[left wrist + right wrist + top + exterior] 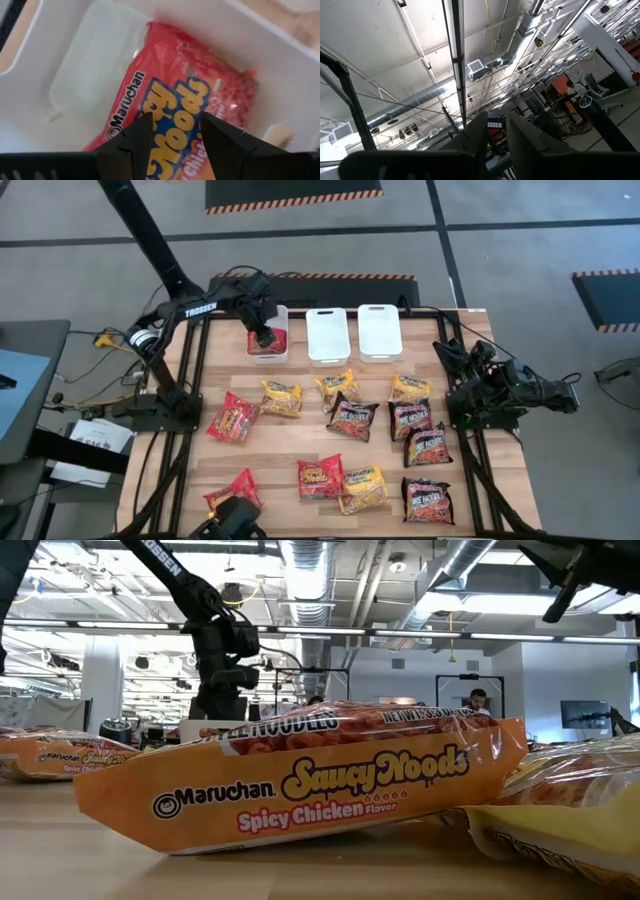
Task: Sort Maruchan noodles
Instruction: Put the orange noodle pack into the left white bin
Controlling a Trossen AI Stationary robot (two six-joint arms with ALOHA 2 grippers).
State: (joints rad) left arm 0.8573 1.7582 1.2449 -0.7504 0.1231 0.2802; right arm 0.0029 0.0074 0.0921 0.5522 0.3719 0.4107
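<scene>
A red Maruchan noodles packet (190,85) lies slanted in the leftmost white tray (284,315), its far end against the tray's wall. My left gripper (264,337) points steeply down into that tray. It is open, and the packet's printed face shows through the gap between its fingers (172,117). Several more red, yellow and dark packets lie flat on the wooden table, among them a red one (232,418), a yellow one (282,398) and a dark one (352,418). My right gripper (496,131) rests at the table's right side, pointing up at the ceiling, slightly open with nothing between its fingers. My left gripper stands over the red packet's printed face (172,145), coming from above and slanting down. The packet spreads wider than the gap and runs on behind both fingers. Whether the fingertips touch it, I cannot tell.
Two more white trays (328,335) (380,330) stand in a row to the right of the first, at the table's far edge. An orange packet (300,785) fills the low view's foreground. A black camera mount (232,525) sits at the near edge.
</scene>
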